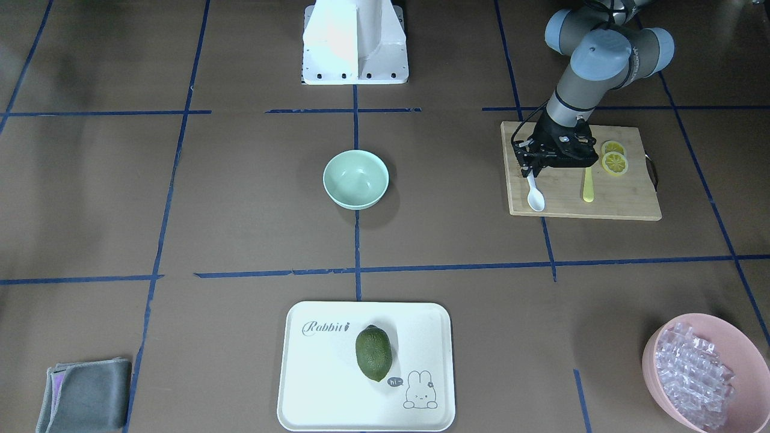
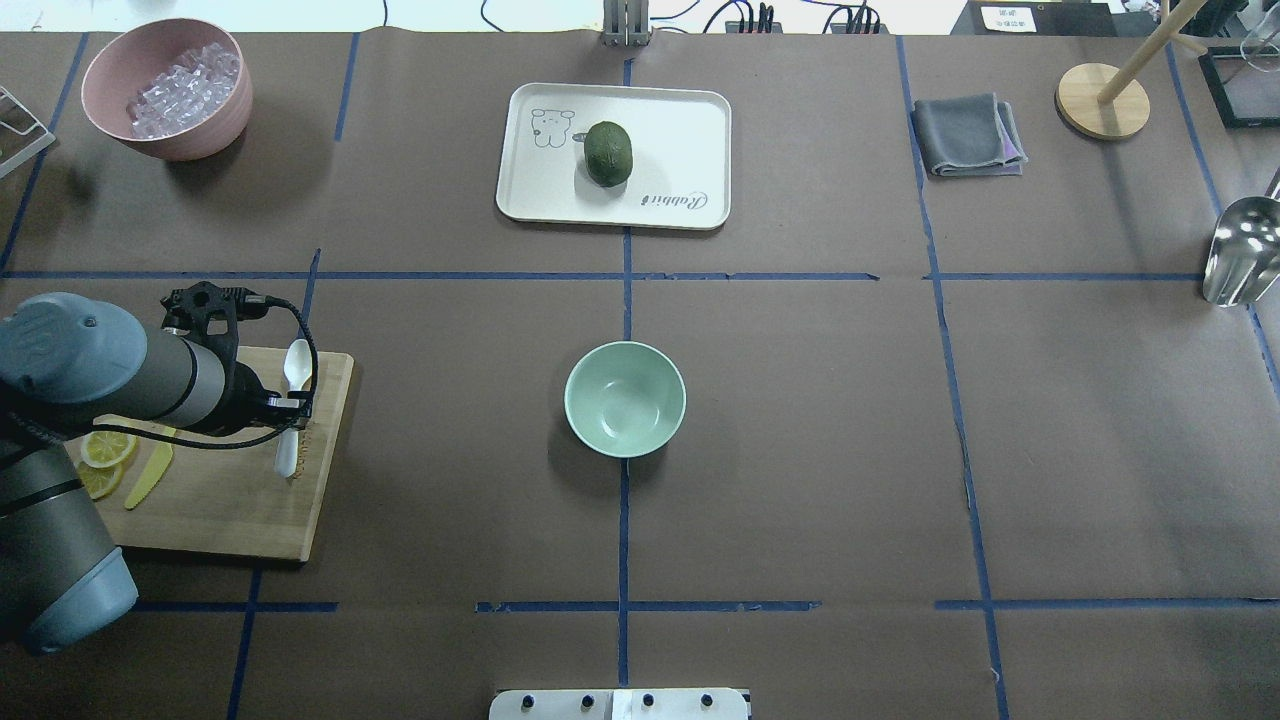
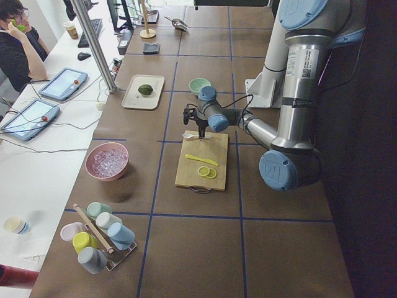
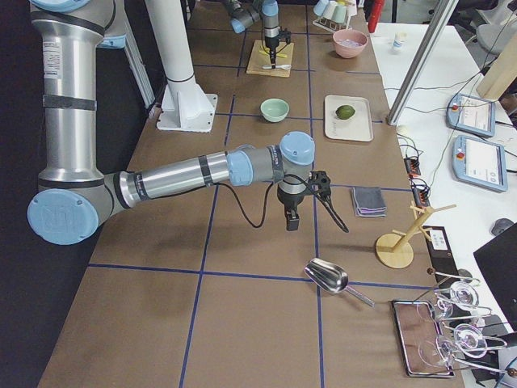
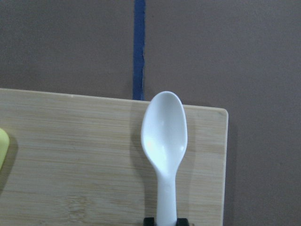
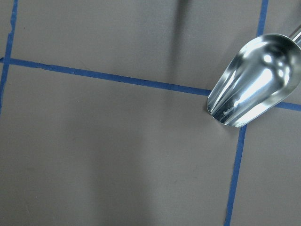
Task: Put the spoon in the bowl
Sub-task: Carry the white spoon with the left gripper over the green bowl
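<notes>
The spoon (image 5: 164, 141) is showing glossy white plastic against the matt, grained wood of the board (image 5: 70, 155). The bowl (image 2: 625, 398) is looking smooth with a soft sheen. The scoop (image 6: 251, 84) is gleaming like polished metal on matt brown paper (image 6: 94, 141).

Board to bowl: open table (image 2: 460, 400) between the board (image 2: 230, 510) and the bowl (image 2: 625, 398), wide enough to pass.
Over bowl: rim open upward, free room all round.
On board: knife (image 2: 150, 472) and lemon slices (image 2: 108, 447) lie on the spoon's (image 2: 297, 362) side away from the bowl.
Far edge: tray (image 2: 680, 140), pink bowl (image 2: 190, 130) and cloth (image 2: 965, 135), well apart from that stretch.
Right end: scoop (image 2: 1238, 250) by the edge.
</notes>
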`<state>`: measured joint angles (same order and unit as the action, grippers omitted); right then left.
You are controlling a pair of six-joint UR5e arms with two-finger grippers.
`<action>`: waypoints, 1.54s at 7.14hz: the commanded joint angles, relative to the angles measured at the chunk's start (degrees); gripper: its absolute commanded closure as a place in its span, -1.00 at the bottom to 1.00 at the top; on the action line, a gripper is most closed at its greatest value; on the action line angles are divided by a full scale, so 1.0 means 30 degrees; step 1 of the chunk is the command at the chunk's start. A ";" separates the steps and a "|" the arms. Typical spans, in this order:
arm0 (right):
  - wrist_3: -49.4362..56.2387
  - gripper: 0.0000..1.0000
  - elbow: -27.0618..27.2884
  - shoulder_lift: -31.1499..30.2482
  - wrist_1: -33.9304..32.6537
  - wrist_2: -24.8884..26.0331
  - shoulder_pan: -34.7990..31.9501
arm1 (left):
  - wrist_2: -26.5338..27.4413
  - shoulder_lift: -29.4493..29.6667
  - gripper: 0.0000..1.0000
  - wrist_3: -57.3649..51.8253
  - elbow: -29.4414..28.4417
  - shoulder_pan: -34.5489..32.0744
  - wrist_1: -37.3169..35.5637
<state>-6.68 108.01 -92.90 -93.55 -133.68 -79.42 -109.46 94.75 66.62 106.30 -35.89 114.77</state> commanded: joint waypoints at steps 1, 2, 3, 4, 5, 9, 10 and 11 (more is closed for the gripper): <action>0.0058 -0.99 -0.0026 0.0000 -0.0017 0.0000 -0.0099 | -0.1905 0.0173 1.00 0.0000 0.1380 -0.1068 -0.2054; 0.0117 -0.99 -0.0055 -0.0058 -0.0017 -0.0116 -0.0244 | -0.2211 0.1915 1.00 0.0029 0.2551 -0.1162 -0.4887; 0.0175 -0.99 -0.0085 -0.0348 0.0012 -0.0291 -0.0304 | -0.2243 0.4659 1.00 0.0291 0.2679 -0.1105 -0.7786; 0.0147 -0.99 -0.0056 -0.0351 0.0012 -0.0322 -0.0333 | -0.2620 0.6977 1.00 0.1715 0.2622 -0.0640 -0.9527; 0.0147 -0.99 -0.0056 -0.0351 0.0012 -0.0323 -0.0363 | -0.2798 0.8219 1.00 0.4484 0.2477 0.0525 -0.9341; 0.0147 -0.99 -0.0056 -0.0410 0.0012 -0.0352 -0.0392 | -0.0720 1.3519 1.00 0.8700 -0.2279 0.4198 -0.8435; 0.0089 -0.99 -0.0027 -0.0381 0.0012 -0.0352 -0.0392 | -0.0314 1.3824 1.00 0.8615 -0.3431 0.4170 -0.7213; 0.0088 -0.99 -0.0026 -0.0381 0.0012 -0.0352 -0.0392 | 0.0096 1.3827 1.00 0.8498 -0.3501 0.4053 -0.6882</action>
<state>-6.36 107.90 -94.07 -93.52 -134.74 -80.59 -110.66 135.19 92.25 98.03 -23.61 91.92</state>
